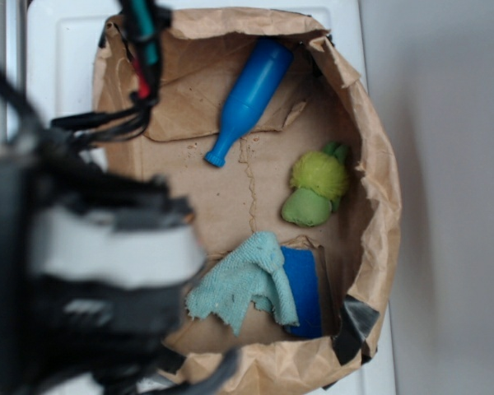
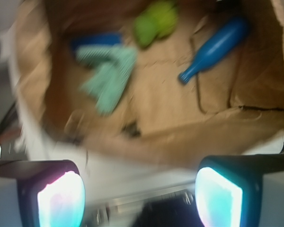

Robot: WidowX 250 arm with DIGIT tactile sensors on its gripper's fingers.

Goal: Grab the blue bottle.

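The claw [image 2: 139,196] hangs high above the near edge of the paper bag [image 1: 379,156], jaws spread wide apart and holding nothing, its two pads glowing at the bottom corners of the wrist view. The blue bottle [image 1: 251,97] lies on its side on the brown paper floor, up against the far wall of the bag in the exterior view. Through the wrist camera the bottle [image 2: 217,48] sits ahead and off to the right of the claw, well apart from it, so nothing is lined up yet.

Here is the relation that matters: the bottle's long axis runs on a diagonal, fat body tucked toward the bag's corner, narrow neck and flared mouth pointing in toward the middle of the floor. My read is that the claw needs to travel forward and right, then turn so its jaws straddle that diagonal rather than run along it.

The neighbours stay clear of the route. The green plush [image 1: 317,189] sits near the bottle's neck but apart from it, and the teal cloth [image 1: 243,284] drapes over the dark-blue block [image 1: 305,292] on the opposite side of the bag. The crumpled wall beside the bottle's body looks the likeliest snag.
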